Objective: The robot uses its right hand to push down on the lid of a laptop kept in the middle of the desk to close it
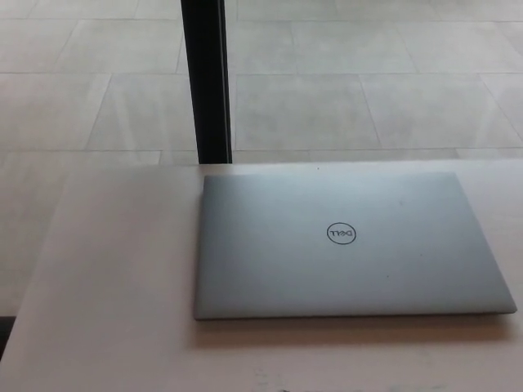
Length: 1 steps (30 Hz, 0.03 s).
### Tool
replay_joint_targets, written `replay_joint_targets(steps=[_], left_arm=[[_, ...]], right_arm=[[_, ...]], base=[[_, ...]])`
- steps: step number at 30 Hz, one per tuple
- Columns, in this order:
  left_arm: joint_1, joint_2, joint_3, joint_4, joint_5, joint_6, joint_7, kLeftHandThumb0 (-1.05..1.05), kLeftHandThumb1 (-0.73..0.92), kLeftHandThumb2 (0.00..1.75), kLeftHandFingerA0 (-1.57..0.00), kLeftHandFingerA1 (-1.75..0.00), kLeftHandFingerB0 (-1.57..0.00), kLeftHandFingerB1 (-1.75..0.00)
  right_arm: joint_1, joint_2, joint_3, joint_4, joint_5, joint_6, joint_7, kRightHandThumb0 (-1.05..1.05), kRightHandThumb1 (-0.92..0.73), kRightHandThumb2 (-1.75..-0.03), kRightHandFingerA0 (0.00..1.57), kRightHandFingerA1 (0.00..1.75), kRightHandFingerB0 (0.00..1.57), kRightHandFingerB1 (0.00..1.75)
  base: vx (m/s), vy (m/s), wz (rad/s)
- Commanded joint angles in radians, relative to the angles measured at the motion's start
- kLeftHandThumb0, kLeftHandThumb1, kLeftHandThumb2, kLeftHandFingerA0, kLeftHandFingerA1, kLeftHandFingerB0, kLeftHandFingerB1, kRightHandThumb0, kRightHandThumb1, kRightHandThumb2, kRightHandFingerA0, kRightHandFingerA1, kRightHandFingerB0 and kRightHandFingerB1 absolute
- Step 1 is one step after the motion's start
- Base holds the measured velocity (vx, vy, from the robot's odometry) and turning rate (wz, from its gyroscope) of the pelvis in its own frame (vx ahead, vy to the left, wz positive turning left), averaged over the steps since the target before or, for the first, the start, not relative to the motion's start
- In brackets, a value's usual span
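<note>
A silver laptop (347,245) lies flat on the pale desk (114,286), its lid fully down against the base. A round dark logo (341,234) sits in the middle of the lid. The laptop occupies the centre-right of the head view, its right corner reaching the picture's edge. Neither of my hands nor any part of my arms shows in this view.
A black vertical post (206,82) rises just behind the desk's far edge, near the laptop's back left corner. Light tiled floor (368,90) lies beyond the desk. The desk's left edge runs diagonally at the picture's lower left.
</note>
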<state>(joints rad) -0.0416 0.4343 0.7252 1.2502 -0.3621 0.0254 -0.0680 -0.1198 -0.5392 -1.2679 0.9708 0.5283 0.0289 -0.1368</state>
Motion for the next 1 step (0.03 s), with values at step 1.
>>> replay_joint_targets(steps=[1], left_arm=[[0.001, 0.016, -0.003, -0.005, -0.018, -0.017, 0.014, -0.84, 0.92, 0.78, -0.44, -0.66, -0.4, -0.48]], right_arm=[[-0.003, 0.005, 0.022, -0.002, 0.063, 0.002, -0.005, -0.91, -0.92, -0.77, 0.87, 1.57, 0.36, 1.05]], base=[[0.0, 0.0, 0.0]])
